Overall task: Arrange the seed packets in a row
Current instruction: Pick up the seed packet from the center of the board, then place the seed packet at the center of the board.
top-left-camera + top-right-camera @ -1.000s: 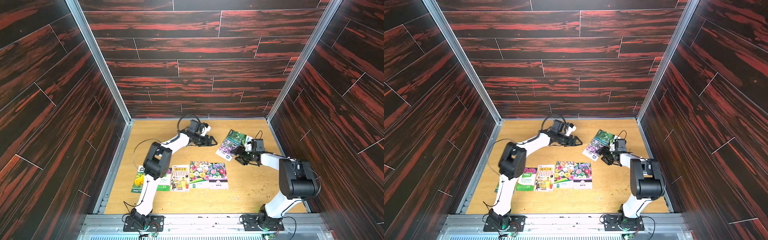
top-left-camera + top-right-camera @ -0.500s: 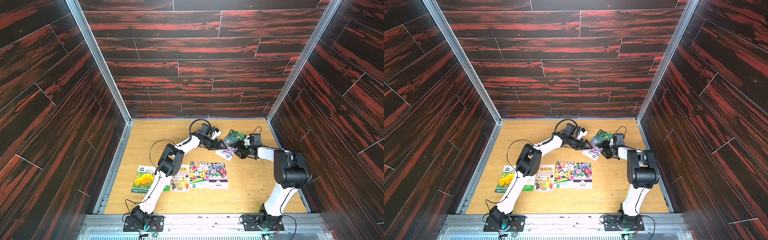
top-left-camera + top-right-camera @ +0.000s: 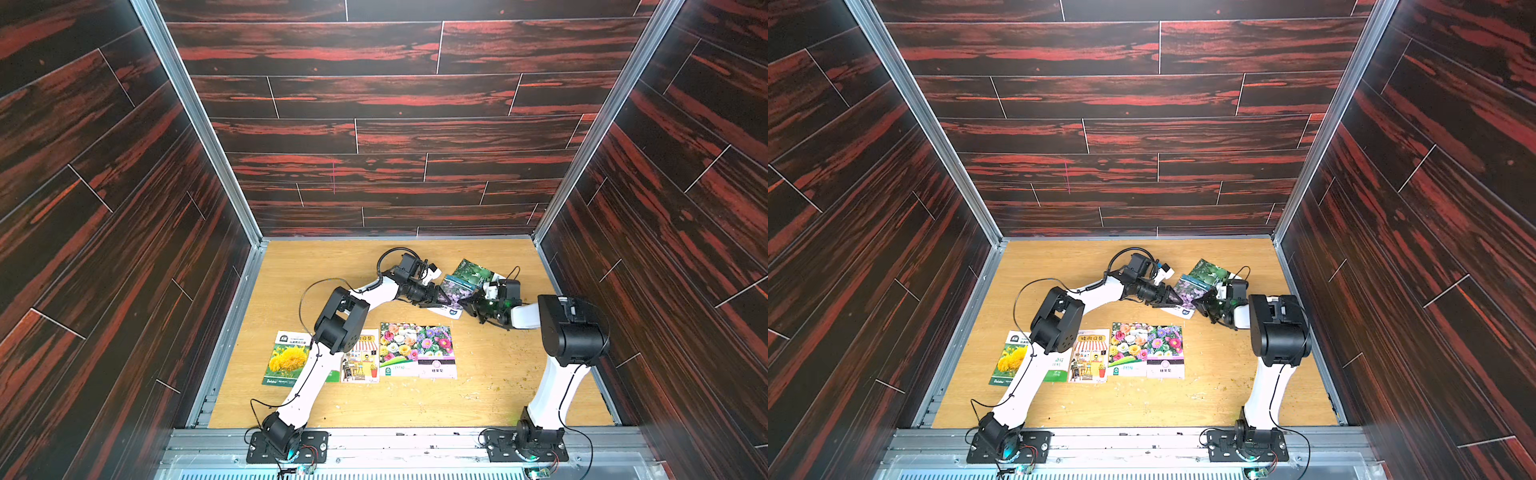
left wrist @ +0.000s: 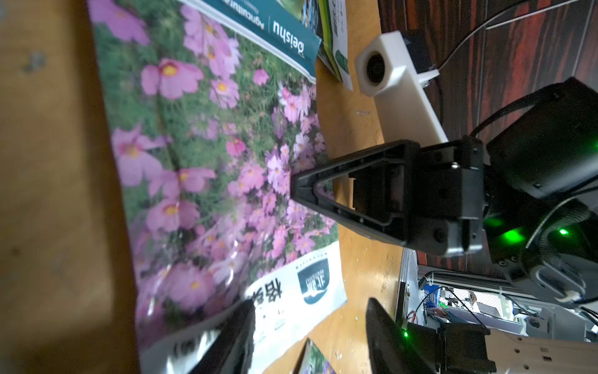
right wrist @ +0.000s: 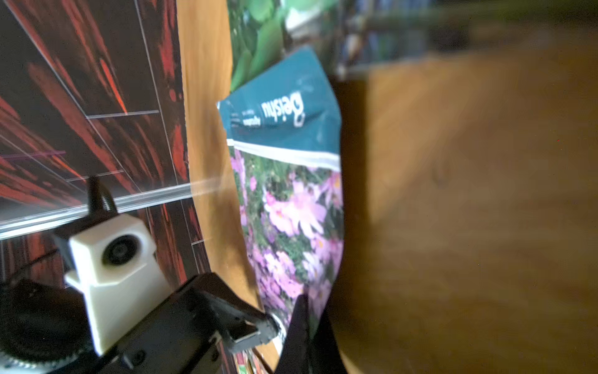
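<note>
A pink cosmos seed packet (image 3: pixel 454 287) (image 3: pixel 1187 286) (image 4: pixel 210 162) (image 5: pixel 291 210) lies at the back right, overlapping a green-leaf packet (image 3: pixel 476 270) (image 3: pixel 1210 270). My right gripper (image 3: pixel 467 301) (image 3: pixel 1202 301) (image 5: pixel 307 323) is shut on its right edge, which stands slightly off the wood. Opposite it, my left gripper (image 3: pixel 442 297) (image 3: pixel 1177 298) (image 4: pixel 310 336) is open, with one finger (image 4: pixel 233 336) over the packet's white band. Nearer the front, a sunflower packet (image 3: pixel 286 357), a shop packet (image 3: pixel 360 357), a rose packet (image 3: pixel 399 347) and an aster packet (image 3: pixel 436 349) form a row.
A green packet (image 3: pixel 1059 365) in the row is mostly hidden under my left arm. The wooden floor (image 3: pixel 498 386) is boxed in by dark red walls on three sides. A metal rail (image 3: pixel 415 440) runs along the front edge.
My left arm has swung right from the back middle to the cosmos packet, and its jaws have narrowed. The right gripper has moved in and shut on the packet's edge.
</note>
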{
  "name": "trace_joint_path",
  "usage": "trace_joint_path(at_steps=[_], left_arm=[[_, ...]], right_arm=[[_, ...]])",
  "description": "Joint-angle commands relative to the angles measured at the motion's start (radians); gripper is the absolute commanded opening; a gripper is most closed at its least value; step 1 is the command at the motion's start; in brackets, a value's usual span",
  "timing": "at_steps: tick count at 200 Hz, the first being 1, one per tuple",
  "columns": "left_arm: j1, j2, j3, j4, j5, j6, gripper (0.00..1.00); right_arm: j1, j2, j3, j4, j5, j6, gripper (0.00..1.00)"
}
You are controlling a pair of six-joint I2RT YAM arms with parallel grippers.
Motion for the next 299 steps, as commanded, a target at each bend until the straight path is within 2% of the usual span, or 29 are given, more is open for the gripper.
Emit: trace_joint_path(at_steps=[1, 19, 43, 53, 73, 90, 117, 151, 163, 174, 190, 226, 244, 261, 281, 299], left_arm=[[0.000, -0.139, -0.017, -0.074, -0.038, 0.066, 0.62], [0.021, -0.213, -0.020, -0.179, -0.074, 0.138, 0.71], [0.084, -0.317, -0.068, -0.261, -0.082, 0.196, 0.80], [0.119, -0.358, -0.094, -0.304, -0.095, 0.231, 0.99], [0.198, -0.428, -0.160, -0.367, -0.087, 0.290, 1.00], [0.254, -0.477, -0.219, -0.407, -0.037, 0.327, 1.00], [0.269, -0.490, -0.176, -0.586, 0.015, 0.518, 1.00], [0.271, -0.458, -0.013, -0.946, 0.098, 0.796, 1.00], [0.272, -0.471, 0.003, -1.000, 0.125, 0.857, 1.00], [0.272, -0.489, -0.013, -0.979, 0.136, 0.862, 1.00], [0.272, -0.506, -0.042, -0.906, 0.105, 0.797, 0.97], [0.271, -0.495, -0.011, -0.914, 0.053, 0.792, 0.96], [0.271, -0.481, 0.003, -0.875, -0.002, 0.750, 0.96], [0.271, -0.453, 0.047, -0.885, 0.005, 0.746, 0.95], [0.270, -0.415, 0.119, -0.920, 0.046, 0.753, 0.89], [0.260, -0.394, 0.162, -0.981, 0.074, 0.801, 0.78]], right_arm=[[-0.001, -0.046, -0.015, 0.050, -0.056, -0.031, 0.00], [-0.012, -0.061, -0.018, 0.134, -0.164, -0.048, 0.00], [-0.020, -0.043, 0.037, 0.209, -0.398, -0.045, 0.00], [-0.018, -0.040, 0.047, 0.279, -0.482, -0.012, 0.00], [-0.017, -0.066, 0.029, 0.444, -0.578, 0.071, 0.00], [-0.006, -0.055, 0.022, 0.657, -0.671, 0.217, 0.00], [0.038, 0.057, 0.075, 1.170, -0.774, 0.626, 0.00], [0.114, 0.073, 0.101, 1.173, -0.804, 0.631, 0.00], [0.127, 0.069, 0.098, 1.171, -0.811, 0.631, 0.00], [0.135, 0.069, 0.095, 1.169, -0.822, 0.632, 0.00], [0.151, 0.071, 0.093, 1.167, -0.834, 0.637, 0.00], [0.205, 0.084, 0.111, 1.130, -0.846, 0.624, 0.00], [0.240, 0.089, 0.122, 1.131, -0.853, 0.630, 0.00], [0.262, 0.091, 0.123, 1.118, -0.850, 0.621, 0.00], [0.267, 0.090, 0.124, 1.078, -0.842, 0.593, 0.00], [0.266, 0.073, 0.122, 0.998, -0.828, 0.532, 0.00]])
